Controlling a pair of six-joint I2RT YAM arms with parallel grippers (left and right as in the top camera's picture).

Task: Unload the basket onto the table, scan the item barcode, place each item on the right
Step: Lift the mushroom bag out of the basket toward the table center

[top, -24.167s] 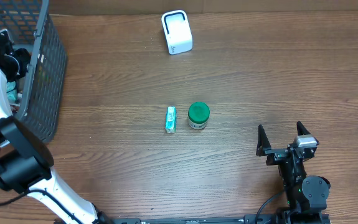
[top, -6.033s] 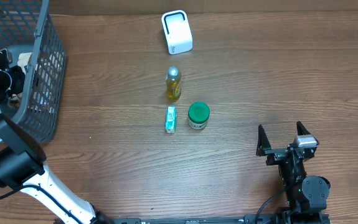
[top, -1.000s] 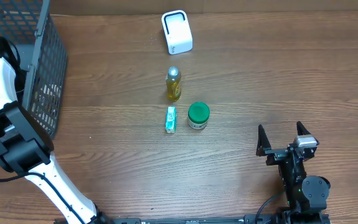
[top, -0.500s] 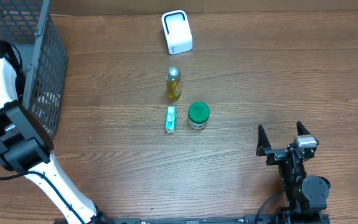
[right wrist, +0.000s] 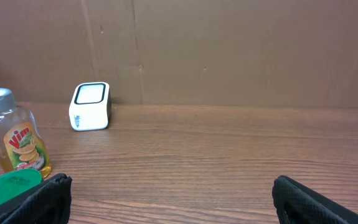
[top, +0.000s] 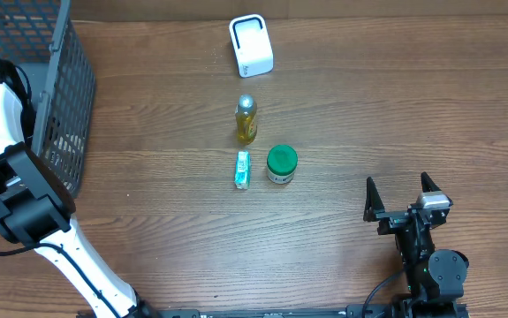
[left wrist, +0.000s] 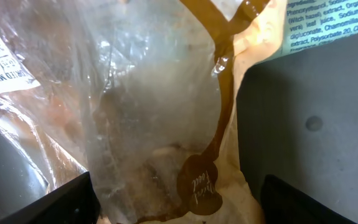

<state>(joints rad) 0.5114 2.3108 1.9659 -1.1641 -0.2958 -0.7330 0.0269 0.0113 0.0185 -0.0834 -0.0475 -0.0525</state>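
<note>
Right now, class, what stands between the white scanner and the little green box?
The yellow bottle stands between the scanner and the box, as the overhead view shows.

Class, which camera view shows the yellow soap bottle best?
The right wrist view: the yellow soap bottle stands side-on, with its label and grey cap visible. The overhead view shows it small, from above. The left wrist view does not show it.

Table is seen as brown wood grain. Basket: dark grey mesh. Scanner: white, dark-rimmed pale window. Bottle: yellow, silver cap. Jar lid: green. Small box: teal and white. Bag: clear, brown ribbon print.
</note>
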